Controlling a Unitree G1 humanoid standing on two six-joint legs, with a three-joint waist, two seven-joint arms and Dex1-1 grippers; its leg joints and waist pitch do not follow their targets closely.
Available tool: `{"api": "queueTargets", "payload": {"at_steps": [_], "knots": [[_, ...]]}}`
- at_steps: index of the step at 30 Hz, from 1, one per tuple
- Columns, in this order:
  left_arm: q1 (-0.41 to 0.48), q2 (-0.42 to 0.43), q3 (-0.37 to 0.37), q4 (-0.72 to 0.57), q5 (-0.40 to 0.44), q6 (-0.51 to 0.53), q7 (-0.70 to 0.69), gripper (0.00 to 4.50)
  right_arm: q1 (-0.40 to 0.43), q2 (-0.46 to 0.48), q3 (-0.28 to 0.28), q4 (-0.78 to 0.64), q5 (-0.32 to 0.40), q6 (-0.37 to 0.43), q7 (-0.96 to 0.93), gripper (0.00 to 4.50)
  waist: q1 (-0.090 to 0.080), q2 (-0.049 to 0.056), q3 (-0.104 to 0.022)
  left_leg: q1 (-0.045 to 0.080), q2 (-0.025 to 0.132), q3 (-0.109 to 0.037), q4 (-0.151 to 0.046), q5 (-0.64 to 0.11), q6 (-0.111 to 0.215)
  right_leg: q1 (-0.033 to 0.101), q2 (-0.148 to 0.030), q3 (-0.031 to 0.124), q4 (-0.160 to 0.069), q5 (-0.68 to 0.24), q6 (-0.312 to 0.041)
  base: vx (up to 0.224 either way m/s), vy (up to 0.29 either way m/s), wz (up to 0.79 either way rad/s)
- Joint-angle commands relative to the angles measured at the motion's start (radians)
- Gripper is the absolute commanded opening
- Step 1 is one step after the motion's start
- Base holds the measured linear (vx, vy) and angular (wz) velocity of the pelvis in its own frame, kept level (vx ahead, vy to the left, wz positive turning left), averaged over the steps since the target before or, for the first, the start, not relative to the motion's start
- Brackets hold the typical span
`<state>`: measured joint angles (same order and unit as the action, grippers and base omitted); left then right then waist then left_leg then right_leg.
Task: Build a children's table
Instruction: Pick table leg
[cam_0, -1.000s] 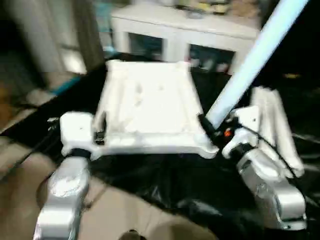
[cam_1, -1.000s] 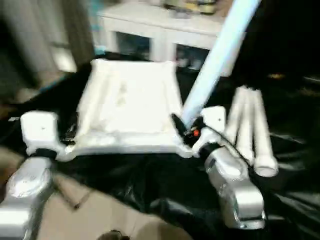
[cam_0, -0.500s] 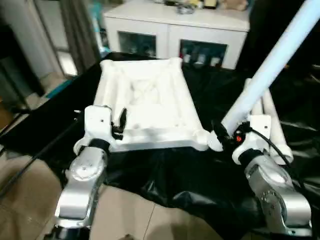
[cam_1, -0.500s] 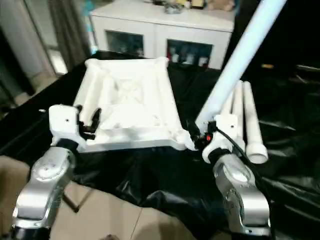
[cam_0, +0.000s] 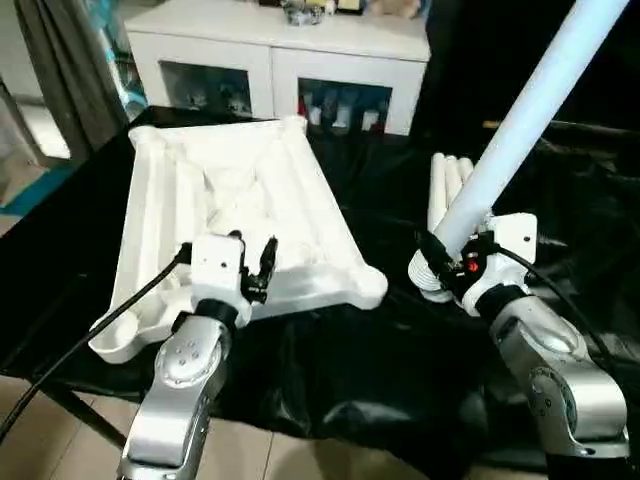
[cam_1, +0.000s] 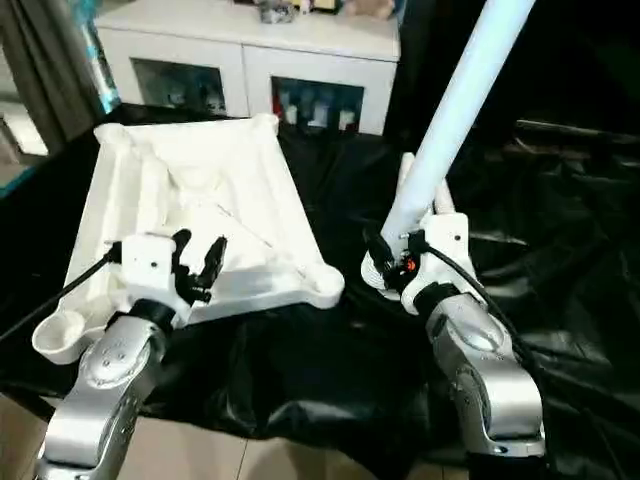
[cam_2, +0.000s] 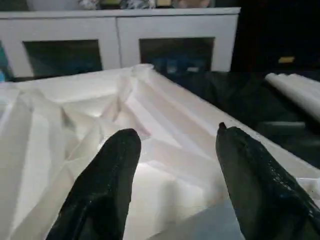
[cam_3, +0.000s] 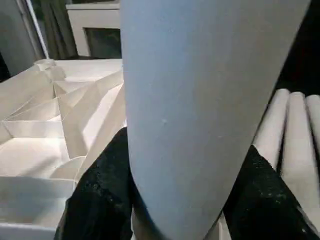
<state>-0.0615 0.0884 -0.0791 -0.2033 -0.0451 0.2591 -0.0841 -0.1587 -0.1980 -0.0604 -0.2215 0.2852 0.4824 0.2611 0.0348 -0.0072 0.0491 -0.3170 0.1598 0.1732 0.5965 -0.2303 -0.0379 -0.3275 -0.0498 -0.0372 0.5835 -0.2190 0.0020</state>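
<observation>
Upside down on the black-draped table (cam_0: 380, 370) lies the white table top (cam_0: 230, 215), ribbed underside showing, one rounded corner lobe (cam_0: 365, 287) near the table's front edge. Behind the top stands a white glass-door cabinet (cam_0: 275, 70). Over the top's near rim the left end effector (cam_0: 255, 268) hovers with its black fingers (cam_2: 102, 185) spread apart around nothing. Beside that corner lobe the right end effector (cam_0: 440, 262) grips the thick end of a white leg (cam_0: 520, 120), which slants up and away from the top. Just past the held leg, more white legs (cam_0: 447, 185) lie side by side on the black cloth
</observation>
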Motion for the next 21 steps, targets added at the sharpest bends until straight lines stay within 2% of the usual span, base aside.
{"api": "queueTargets", "payload": {"at_steps": [1, 3, 4, 5, 6, 7, 8, 9, 11, 12, 13, 14, 15, 16, 17, 18, 19, 20, 21], "knots": [[-0.002, -0.003, -0.01, -0.026, 0.004, 0.011, -0.007, 2.82, -0.026, -0.002, -0.004, 0.004, 0.002, 0.005, -0.004, 1.89, 0.004, -0.002, -0.058, 0.006, 0.047, -0.014, -0.08, -0.236, 0.08, 0.046, -0.065, 0.037, -0.07, -0.24, -0.239, 0.099, -0.002, 0.06], [-0.014, -0.005, -0.015, -0.017, 0.006, 0.011, -0.004, 2.82, -0.031, 0.001, -0.005, 0.008, 0.002, 0.004, -0.002, 1.89, 0.012, 0.0, -0.068, -0.006, 0.036, -0.012, -0.07, -0.115, 0.125, 0.065, -0.061, 0.036, -0.052, -0.092, -0.271, 0.1, 0.0, 0.03], [-0.017, -0.006, -0.015, -0.015, 0.006, 0.011, -0.004, 2.82, -0.031, 0.002, -0.005, 0.01, 0.002, 0.003, -0.001, 1.89, 0.014, 0.002, -0.07, -0.008, 0.033, -0.012, -0.067, -0.088, 0.136, 0.069, -0.059, 0.035, -0.048, -0.06, -0.275, 0.09, 0.004, 0.02], [-0.022, -0.007, -0.016, -0.013, 0.007, 0.013, -0.004, 2.82, -0.031, 0.002, -0.005, 0.013, 0.002, 0.001, 0.001, 1.89, 0.016, 0.001, -0.074, -0.012, 0.029, -0.014, -0.062, -0.038, 0.162, 0.076, -0.056, 0.033, -0.04, -0.001, -0.279, 0.063, 0.009, 0.02], [-0.03, -0.007, -0.015, -0.009, 0.007, 0.017, -0.005, 2.82, -0.031, 0.006, -0.005, 0.017, 0.002, -0.003, -0.001, 1.89, 0.019, 0.008, -0.078, -0.009, 0.029, -0.016, -0.058, 0.008, 0.185, 0.074, -0.053, 0.029, -0.032, 0.045, -0.282, 0.063, 0.009, 0.02], [-0.031, -0.007, -0.015, -0.009, 0.007, 0.017, -0.006, 2.82, -0.031, 0.007, -0.006, 0.017, 0.002, -0.004, -0.002, 1.89, 0.018, 0.006, -0.079, -0.007, 0.029, -0.018, -0.055, 0.029, 0.199, 0.073, -0.05, 0.027, -0.028, 0.068, -0.283, 0.073, 0.009, 0.03], [-0.035, -0.006, -0.013, -0.007, 0.007, 0.018, -0.009, 2.82, -0.032, 0.01, -0.006, 0.019, 0.002, -0.006, -0.006, 1.89, 0.019, 0.012, -0.08, -0.004, 0.028, -0.021, -0.051, 0.068, 0.224, 0.071, -0.048, 0.023, -0.019, 0.105, -0.285, 0.1, 0.007, 0.03], [-0.037, -0.005, -0.012, -0.006, 0.005, 0.018, -0.011, 2.82, -0.031, 0.01, -0.004, 0.017, 0.003, -0.004, -0.005, 1.89, 0.019, 0.009, -0.081, -0.002, 0.026, -0.023, -0.046, 0.097, 0.249, 0.071, -0.046, 0.022, -0.013, 0.139, -0.286, 0.1, 0.007, 0.03], [-0.039, -0.004, -0.009, -0.003, 0.003, 0.019, -0.013, 2.82, -0.027, 0.01, -0.001, 0.013, 0.004, 0.0, -0.005, 1.89, 0.022, 0.004, -0.079, -0.01, 0.019, -0.02, -0.039, 0.105, 0.263, 0.076, -0.049, 0.028, -0.013, 0.153, -0.29, 0.064, 0.004, 0.02], [-0.042, -0.004, -0.008, 0.0, 0.002, 0.019, -0.014, 2.82, -0.023, 0.01, 0.002, 0.012, 0.002, 0.003, -0.006, 1.89, 0.022, 0.013, -0.072, 0.046, 0.052, -0.006, -0.054, 0.048, 0.176, 0.039, -0.026, 0.042, -0.005, 0.097, -0.295, 0.053, 0.002, 0.0], [-0.044, -0.004, -0.007, 0.002, 0.001, 0.02, -0.015, 2.82, -0.02, 0.008, 0.005, 0.012, -0.003, 0.004, -0.008, 1.89, 0.023, 0.016, -0.071, 0.064, 0.064, -0.002, -0.06, 0.033, 0.134, 0.031, -0.021, 0.043, 0.003, 0.084, -0.292, 0.054, -0.004, -0.13], [-0.046, -0.004, -0.006, 0.004, 0.0, 0.02, -0.015, 2.82, -0.018, 0.006, 0.008, 0.013, -0.01, 0.002, -0.01, 1.89, 0.017, 0.016, -0.063, 0.108, 0.084, 0.004, -0.068, -0.002, 0.077, -0.011, -0.018, 0.039, 0.018, 0.085, -0.285, 0.048, -0.011, -0.3], [-0.048, -0.003, -0.006, 0.006, -0.001, 0.019, -0.015, 2.82, -0.016, 0.008, 0.007, 0.014, -0.01, 0.001, -0.012, 1.89, 0.024, 0.004, -0.048, 0.105, 0.065, 0.036, -0.067, -0.096, 0.018, -0.002, -0.022, 0.061, 0.005, 0.059, -0.29, 0.048, -0.011, -0.3], [-0.048, -0.003, -0.006, 0.006, -0.001, 0.02, -0.015, 2.82, -0.016, 0.009, 0.007, 0.015, -0.01, 0.001, -0.012, 1.89, 0.032, -0.005, -0.045, 0.08, 0.029, 0.054, -0.055, -0.147, -0.016, 0.033, -0.014, 0.091, -0.008, 0.052, -0.303, 0.039, -0.007, -0.41], [-0.049, -0.003, -0.006, 0.007, -0.002, 0.021, -0.016, 2.82, -0.015, 0.014, 0.005, 0.016, -0.009, -0.002, -0.013, 1.89, 0.061, -0.025, -0.047, -0.008, -0.022, 0.037, -0.01, -0.161, -0.036, 0.125, -0.026, 0.159, -0.034, 0.06, -0.308, 0.04, 0.011, -0.34], [-0.049, -0.003, -0.006, 0.007, -0.001, 0.021, -0.016, 2.82, -0.016, 0.015, 0.005, 0.015, -0.008, -0.003, -0.011, 1.89, 0.077, -0.026, -0.045, -0.06, -0.004, -0.011, 0.021, -0.111, 0.011, 0.156, -0.082, 0.186, -0.051, 0.097, -0.327, 0.04, 0.011, -0.34], [-0.05, -0.004, -0.007, 0.006, 0.0, 0.022, -0.015, 2.82, -0.018, 0.015, 0.006, 0.016, -0.008, -0.003, -0.01, 1.89, 0.083, 0.006, -0.06, -0.063, 0.007, -0.028, 0.019, -0.055, 0.022, 0.158, -0.087, 0.175, -0.041, 0.132, -0.333, 0.0, 0.0, 0.0], [-0.049, -0.004, -0.007, 0.006, 0.0, 0.023, -0.015, 2.82, -0.019, 0.015, 0.007, 0.017, -0.009, -0.004, -0.009, 1.89, 0.066, 0.01, -0.065, -0.065, 0.006, -0.035, -0.01, 0.032, 0.03, 0.138, -0.024, 0.133, -0.014, 0.233, -0.298, 0.0, 0.0, 0.0], [-0.047, -0.004, -0.007, 0.004, 0.0, 0.024, -0.015, 2.82, -0.02, 0.015, 0.01, 0.018, -0.012, -0.004, -0.008, 1.89, 0.049, 0.031, -0.066, -0.027, 0.023, -0.052, -0.037, 0.07, 0.04, 0.1, 0.005, 0.089, 0.01, 0.225, -0.247, 0.0, 0.0, 0.0]]}}
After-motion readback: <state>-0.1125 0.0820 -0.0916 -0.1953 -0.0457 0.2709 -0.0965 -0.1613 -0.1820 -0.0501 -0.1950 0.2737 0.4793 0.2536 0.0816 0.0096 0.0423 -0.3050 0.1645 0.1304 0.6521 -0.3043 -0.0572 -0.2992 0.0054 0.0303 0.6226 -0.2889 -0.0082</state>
